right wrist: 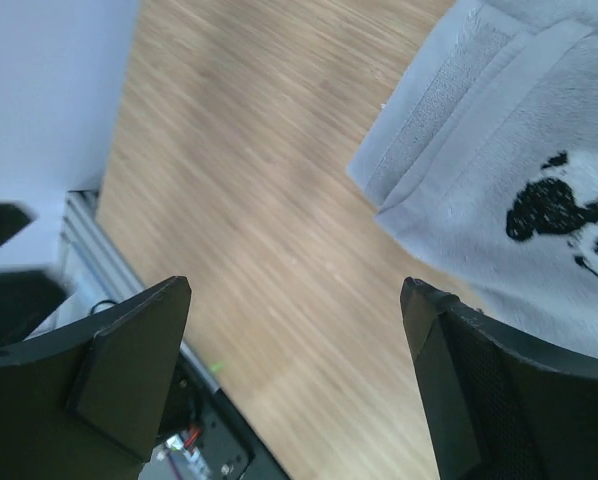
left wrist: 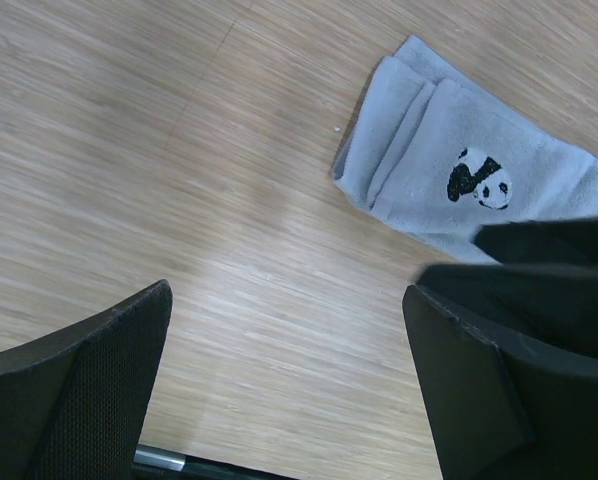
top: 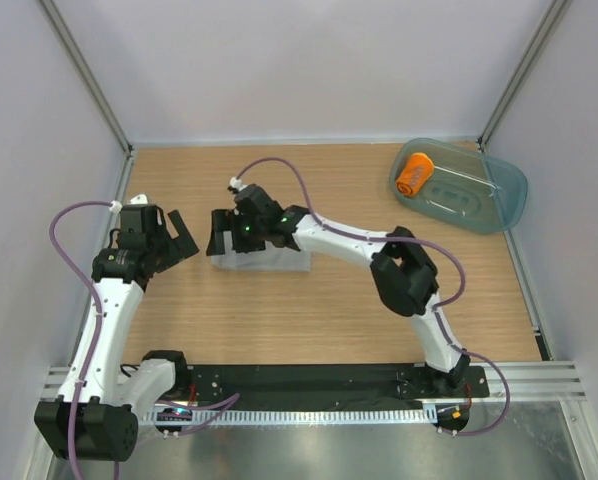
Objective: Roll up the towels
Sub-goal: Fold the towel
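The plain light grey towel (top: 269, 262) with a small black-and-white panda motif (left wrist: 478, 181) lay folded flat on the wooden tabletop (top: 329, 315), its layered hems showing along one edge, so it appeared not yet rolled. The right gripper (right wrist: 294, 290) hovered low over that end with its jaws spread wide and nothing between them. From its own view the cloth sat just ahead of and beyond its right-hand finger (right wrist: 499, 400), with bare wood under the gap. That placement probably suited a fresh grasp at the folded edge, where a roll would most naturally begin. The left gripper (left wrist: 287, 295) was likewise wide apart and empty, held above bare table. The grey towel lay ahead of it and off to its right, near but not touching, and the dark body of the other gripper crossed the right side of its view. It seemed parked close enough to pin or steady the cloth if needed. Far off to the right of both grippers, a bright orange towel rolled into a short cylinder (top: 414, 174) rested inside the translucent blue-green plastic tub (top: 509, 200), seemingly the finished half of the job.
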Action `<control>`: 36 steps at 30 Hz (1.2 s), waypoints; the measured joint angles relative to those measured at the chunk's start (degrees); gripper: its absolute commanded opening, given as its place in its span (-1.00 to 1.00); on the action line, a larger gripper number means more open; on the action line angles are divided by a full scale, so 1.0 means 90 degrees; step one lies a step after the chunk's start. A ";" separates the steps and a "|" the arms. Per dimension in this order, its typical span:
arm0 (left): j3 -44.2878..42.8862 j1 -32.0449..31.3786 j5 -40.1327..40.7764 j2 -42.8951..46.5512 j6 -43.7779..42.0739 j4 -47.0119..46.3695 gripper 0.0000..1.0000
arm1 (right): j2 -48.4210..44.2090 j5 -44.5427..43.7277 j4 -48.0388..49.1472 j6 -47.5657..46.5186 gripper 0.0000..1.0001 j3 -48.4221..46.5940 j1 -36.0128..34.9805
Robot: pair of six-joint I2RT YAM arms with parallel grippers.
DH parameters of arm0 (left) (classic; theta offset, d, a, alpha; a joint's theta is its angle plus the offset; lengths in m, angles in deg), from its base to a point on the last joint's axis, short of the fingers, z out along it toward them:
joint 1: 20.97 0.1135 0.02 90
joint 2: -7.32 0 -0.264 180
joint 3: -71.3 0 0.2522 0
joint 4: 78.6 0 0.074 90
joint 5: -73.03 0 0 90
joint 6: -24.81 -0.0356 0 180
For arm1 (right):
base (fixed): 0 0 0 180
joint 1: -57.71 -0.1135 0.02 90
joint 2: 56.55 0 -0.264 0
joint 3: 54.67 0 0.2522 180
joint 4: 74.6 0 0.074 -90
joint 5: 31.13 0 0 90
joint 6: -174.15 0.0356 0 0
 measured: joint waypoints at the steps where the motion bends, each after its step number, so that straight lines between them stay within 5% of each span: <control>1: 0.0000 0.0000 0.0010 0.0000 0.0000 0.0000 0.96 | -0.0291 0.0005 0.0019 0.0000 0.88 0.0197 0.0049; 10: 0.0000 0.0000 -0.0083 -0.0114 -0.0002 -0.0002 0.91 | -0.2599 -0.0104 0.0345 -0.0056 0.62 0.2463 0.1540; 22: 0.0029 0.0000 -0.0185 -0.0231 -0.0002 -0.0005 0.88 | -0.1860 0.0146 0.0223 -0.0153 0.32 0.3929 0.2307; 25: 0.0029 0.0000 -0.0216 -0.0253 -0.0002 -0.0002 0.86 | -0.1758 0.0304 0.0452 -0.0141 0.15 0.3932 0.2305; 32: 0.0029 -0.0117 -0.0202 -0.0304 0.0000 -0.0002 0.74 | -0.1715 0.0624 0.1088 -0.0029 -0.71 0.4401 0.2310; 36: 0.0029 -0.0809 0.0073 -0.0345 0.0160 -0.0002 0.72 | -0.2164 0.0658 0.1345 0.0000 -0.81 0.5100 0.2302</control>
